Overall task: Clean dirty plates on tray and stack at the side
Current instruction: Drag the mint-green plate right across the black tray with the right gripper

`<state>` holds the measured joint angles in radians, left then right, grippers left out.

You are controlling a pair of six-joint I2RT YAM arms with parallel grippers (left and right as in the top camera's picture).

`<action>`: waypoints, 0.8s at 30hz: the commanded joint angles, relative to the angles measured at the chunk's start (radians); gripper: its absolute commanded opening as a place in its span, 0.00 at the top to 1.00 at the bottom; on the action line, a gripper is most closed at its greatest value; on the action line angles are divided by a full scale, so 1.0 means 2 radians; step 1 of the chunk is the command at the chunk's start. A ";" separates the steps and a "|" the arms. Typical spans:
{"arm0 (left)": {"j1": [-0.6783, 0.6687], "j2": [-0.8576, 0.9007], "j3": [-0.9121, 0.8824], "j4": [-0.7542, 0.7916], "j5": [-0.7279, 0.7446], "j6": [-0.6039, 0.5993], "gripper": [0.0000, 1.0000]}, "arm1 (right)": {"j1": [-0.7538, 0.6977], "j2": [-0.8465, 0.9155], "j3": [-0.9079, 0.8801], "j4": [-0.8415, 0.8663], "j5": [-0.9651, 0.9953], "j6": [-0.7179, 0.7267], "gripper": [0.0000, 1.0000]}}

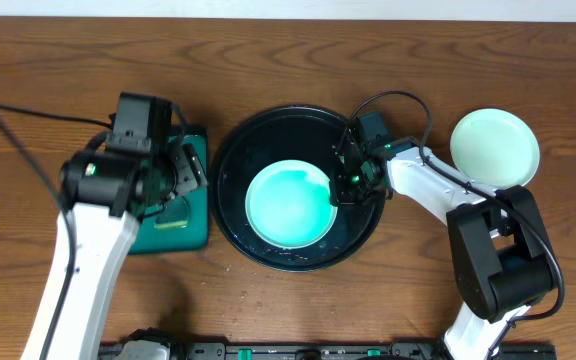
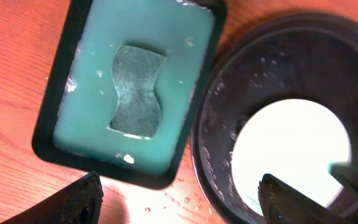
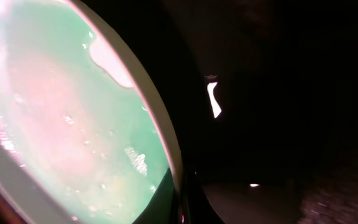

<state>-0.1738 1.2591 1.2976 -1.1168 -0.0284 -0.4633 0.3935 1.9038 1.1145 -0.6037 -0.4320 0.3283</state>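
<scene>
A plate (image 1: 286, 205) smeared teal-green lies in the black tray (image 1: 230, 165). My right gripper (image 1: 345, 186) is at its right rim. In the right wrist view the fingers (image 3: 185, 202) are closed over the rim of the plate (image 3: 73, 118), one finger on its inner side. A clean pale mint plate (image 1: 495, 148) sits on the table at the far right. I see no third plate. My left gripper (image 1: 180, 172) hovers open and empty over the sponge tray. In the left wrist view the gripper (image 2: 182, 205) is above the sponge tray beside the black tray (image 2: 278, 59) and the plate (image 2: 291, 149).
A green rectangular sponge tray (image 1: 196, 215) holds teal liquid and a grey sponge (image 2: 138, 90), left of the black tray. Water drops lie on the wood between them. My left arm's cable loops in the air at the left.
</scene>
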 commanded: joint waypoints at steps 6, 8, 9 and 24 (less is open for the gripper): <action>-0.017 -0.032 0.006 -0.022 0.002 0.001 0.19 | -0.005 -0.068 -0.006 0.011 -0.090 0.012 0.99; -0.017 -0.032 0.006 -0.025 0.003 -0.001 0.19 | -0.011 -0.091 -0.006 0.010 -0.090 0.022 0.99; -0.017 -0.032 0.005 -0.025 0.007 -0.001 0.19 | -0.015 -0.105 -0.006 0.010 -0.092 0.029 0.99; -0.017 -0.032 0.005 -0.039 0.011 -0.001 0.19 | -0.138 -0.192 -0.006 -0.195 -0.005 0.138 0.99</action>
<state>-0.2050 1.1969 1.2976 -1.1839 -0.0055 -0.4667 0.1642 1.5246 1.0969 -0.9287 -0.5560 0.5613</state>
